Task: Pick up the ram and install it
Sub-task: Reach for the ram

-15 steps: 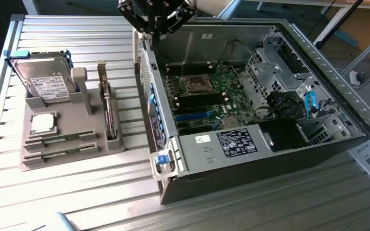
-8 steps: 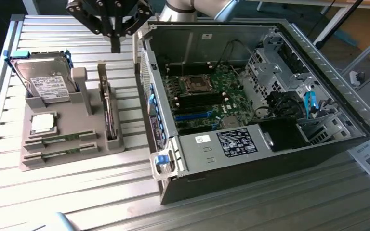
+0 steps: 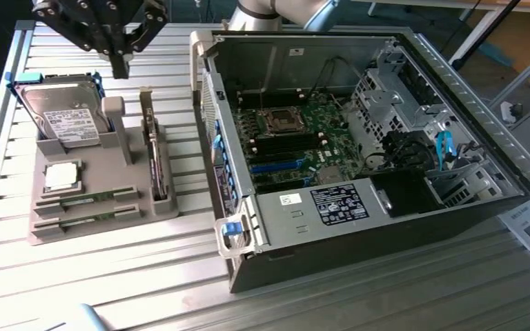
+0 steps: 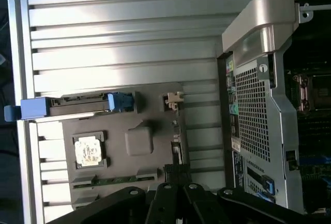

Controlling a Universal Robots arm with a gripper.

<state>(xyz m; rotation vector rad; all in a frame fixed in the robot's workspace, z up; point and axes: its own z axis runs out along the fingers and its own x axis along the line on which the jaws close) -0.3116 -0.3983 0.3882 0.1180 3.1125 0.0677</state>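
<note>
The tool (image 3: 119,67) hangs closed and empty near the hard drive (image 3: 63,118). Two ram sticks (image 3: 88,201) stand on edge in the grey holder (image 3: 118,176) on the desk (image 3: 108,283), at about six o'clock from the tool in the exterior view (beyond the processor (image 3: 63,176)). Their long axes run roughly nine-to-three.

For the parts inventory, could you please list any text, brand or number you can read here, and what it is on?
No text can be read.
The hard drive label: print too small.
The black sticker inside the computer case: white print too small.
The white sticker beside it: blurred.
</note>
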